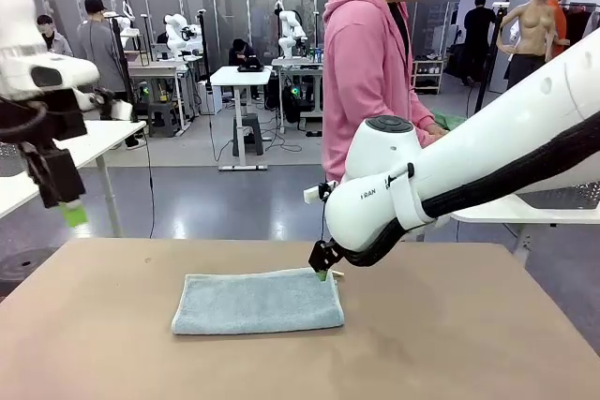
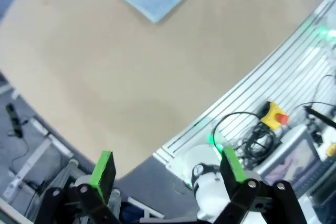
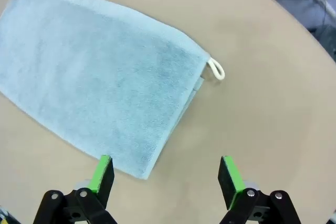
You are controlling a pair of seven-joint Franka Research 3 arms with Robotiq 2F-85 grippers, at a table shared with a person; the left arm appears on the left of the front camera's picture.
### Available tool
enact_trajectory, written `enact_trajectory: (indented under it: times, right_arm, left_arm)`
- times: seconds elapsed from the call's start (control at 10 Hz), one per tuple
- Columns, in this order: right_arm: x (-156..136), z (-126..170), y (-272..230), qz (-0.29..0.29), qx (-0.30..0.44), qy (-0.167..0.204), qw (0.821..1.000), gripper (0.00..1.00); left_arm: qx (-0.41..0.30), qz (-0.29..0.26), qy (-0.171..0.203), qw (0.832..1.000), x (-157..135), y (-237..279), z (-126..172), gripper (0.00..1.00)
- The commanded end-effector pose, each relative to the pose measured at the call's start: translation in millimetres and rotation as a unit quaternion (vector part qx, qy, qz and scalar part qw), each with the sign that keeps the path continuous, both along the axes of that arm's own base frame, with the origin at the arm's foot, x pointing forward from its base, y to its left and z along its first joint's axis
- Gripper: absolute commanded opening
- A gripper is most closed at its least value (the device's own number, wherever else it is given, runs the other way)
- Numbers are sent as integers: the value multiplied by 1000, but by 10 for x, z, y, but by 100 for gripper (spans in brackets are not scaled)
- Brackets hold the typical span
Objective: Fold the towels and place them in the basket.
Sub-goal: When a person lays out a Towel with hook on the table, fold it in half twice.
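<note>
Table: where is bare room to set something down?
Bare table lies left of the towel and right of it, out to both edges; the near strip before the towel is free too. Crowded: the towel's far right corner, under the open right claw.

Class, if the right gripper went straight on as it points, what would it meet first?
Most likely the short edge of the towel, or the table beside it; the open right gripper straddles that edge, so which is unclear.
</note>
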State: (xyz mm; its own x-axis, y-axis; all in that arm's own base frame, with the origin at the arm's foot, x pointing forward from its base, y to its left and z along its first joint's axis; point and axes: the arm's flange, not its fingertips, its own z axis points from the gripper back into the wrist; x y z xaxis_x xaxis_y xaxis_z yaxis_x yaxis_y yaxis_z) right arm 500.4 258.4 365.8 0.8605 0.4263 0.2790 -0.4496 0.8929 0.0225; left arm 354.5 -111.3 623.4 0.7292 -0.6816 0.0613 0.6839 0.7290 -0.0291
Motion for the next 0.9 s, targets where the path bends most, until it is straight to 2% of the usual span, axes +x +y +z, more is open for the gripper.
enact_trajectory:
  times: [0.0,0.1,0.5,0.8]
  right_arm:
    - [217,-110,123,-86,0,25,996,100]
    - [275,-169,130,-104,10,20,994,100]
    - [412,-430,169,-151,2,59,987,100]
    - [434,-564,146,-162,-1,78,984,100]
  left_arm:
    - [32,27,-24,999,-390,43,358,100]
    - [35,38,-49,997,-542,89,477,100]
    - [39,109,-110,987,-897,482,847,100]
    - [14,120,-145,982,-1141,633,994,100]
